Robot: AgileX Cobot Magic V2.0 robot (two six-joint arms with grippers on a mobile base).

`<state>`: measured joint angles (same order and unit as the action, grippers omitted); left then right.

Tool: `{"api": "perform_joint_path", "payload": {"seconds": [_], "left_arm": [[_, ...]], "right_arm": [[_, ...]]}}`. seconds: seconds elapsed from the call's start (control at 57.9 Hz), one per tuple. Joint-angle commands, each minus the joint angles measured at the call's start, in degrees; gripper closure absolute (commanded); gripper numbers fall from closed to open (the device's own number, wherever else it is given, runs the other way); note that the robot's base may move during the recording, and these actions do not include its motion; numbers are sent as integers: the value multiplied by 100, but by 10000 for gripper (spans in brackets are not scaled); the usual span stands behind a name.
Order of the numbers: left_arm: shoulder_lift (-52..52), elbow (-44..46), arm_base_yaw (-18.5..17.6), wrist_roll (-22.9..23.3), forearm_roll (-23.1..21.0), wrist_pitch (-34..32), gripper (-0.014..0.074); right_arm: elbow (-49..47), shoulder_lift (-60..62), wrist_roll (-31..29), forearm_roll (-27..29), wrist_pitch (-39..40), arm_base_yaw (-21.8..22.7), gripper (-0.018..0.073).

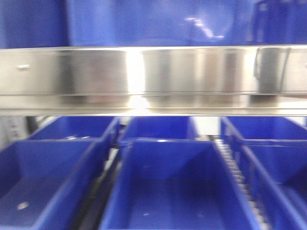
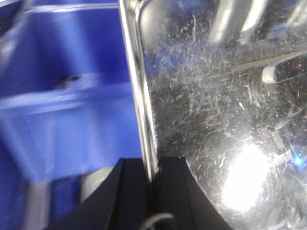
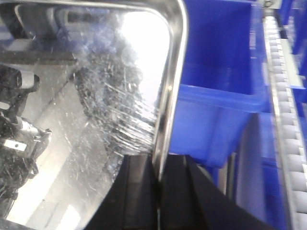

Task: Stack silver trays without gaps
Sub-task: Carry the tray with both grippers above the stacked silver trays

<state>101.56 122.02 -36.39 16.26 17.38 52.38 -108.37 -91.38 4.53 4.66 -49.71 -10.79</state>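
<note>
Between the black fingers of the left gripper (image 2: pixel 152 165) a thin flared rim of a silver tray (image 2: pixel 216 105) is pinched, the jaws being closed on it with no gap seen. The scratched, shiny floor of the tray is spread to the right of the fingers, and a blue bin (image 2: pixel 67 96) is seen to their left. The right gripper (image 3: pixel 157 165) is likewise clamped on a rim, with the silver tray (image 3: pixel 86 105) lying to its left and blue bins (image 3: pixel 216 62) and a white toothed strip (image 3: pixel 283 124) to its right. It is judged that one tray is held by both arms at opposite edges, though this cannot be confirmed: in the front view only a brushed-steel rail (image 1: pixel 153 72) and the blue bins (image 1: pixel 168 182) below it are made out. The step in hand is taken to be the carrying of a gripped tray towards its stack; no second tray is shown. For the next move, the tray would need to be held level, squared over the tray beneath and lowered until the rims seat all round, and only then released. Each gripped rim runs straight ahead of its gripper to a rounded far corner, and what appears to be the open face is turned towards the wrist cameras. The tray is stretched across from one gripper to the other, but which side is the long one cannot be told.
</note>
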Motion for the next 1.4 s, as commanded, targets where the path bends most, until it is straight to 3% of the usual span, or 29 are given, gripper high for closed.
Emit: {"api": "perform_joint_path", "payload": {"seconds": [0.0, 1.382], "left_arm": [[-52, 48, -85, -63, -120, -293, 617], [-52, 48, -85, -63, -117, -397, 617]], "right_arm": [[-75, 67, -96, 179, 264, -59, 639], [-75, 67, -96, 179, 279, -59, 639]]}}
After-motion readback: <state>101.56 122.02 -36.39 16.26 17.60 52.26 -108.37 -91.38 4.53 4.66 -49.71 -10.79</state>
